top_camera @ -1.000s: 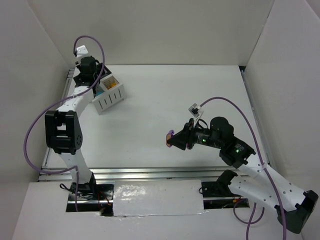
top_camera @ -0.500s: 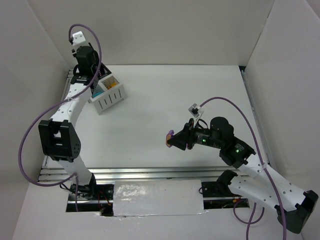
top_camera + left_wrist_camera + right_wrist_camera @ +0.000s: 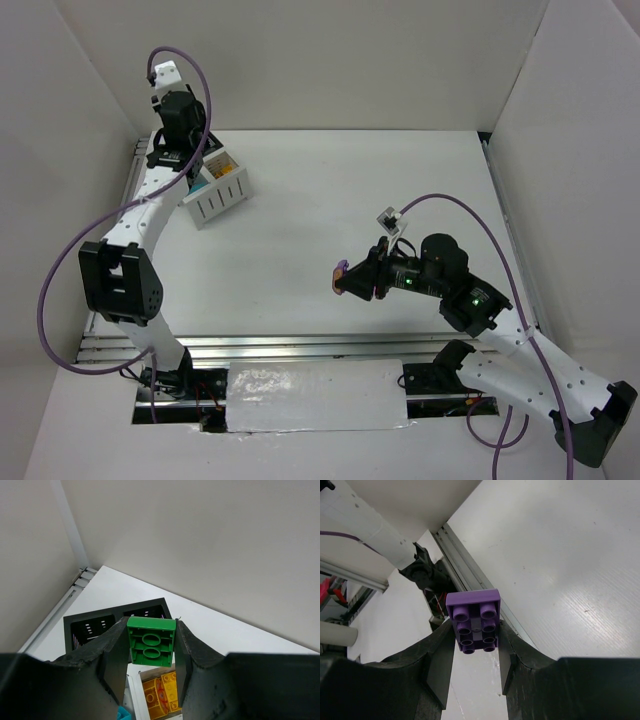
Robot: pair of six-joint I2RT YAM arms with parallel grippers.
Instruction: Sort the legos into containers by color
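Note:
My left gripper (image 3: pixel 151 626) is shut on a green lego (image 3: pixel 151 642), underside toward the camera, held above the containers. Under it are the black two-compartment bin (image 3: pixel 95 625) and, nearer, a white compartment (image 3: pixel 134 690) holding yellow and orange legos (image 3: pixel 161 692). A teal lego (image 3: pixel 122 714) shows at the bottom edge. In the top view the left gripper (image 3: pixel 183 110) hangs over the bin block (image 3: pixel 218 188) at the far left. My right gripper (image 3: pixel 475 627) is shut on a purple lego (image 3: pixel 474 617), held above the table in the right middle (image 3: pixel 345 280).
White walls close in the table on the left, back and right. An aluminium rail (image 3: pixel 300 347) runs along the near edge, with the arm bases in front of it. Purple cables loop from both arms.
My left wrist has risen over the bins and shifted a little sideways, still holding the green lego. The right arm and purple lego have not moved.

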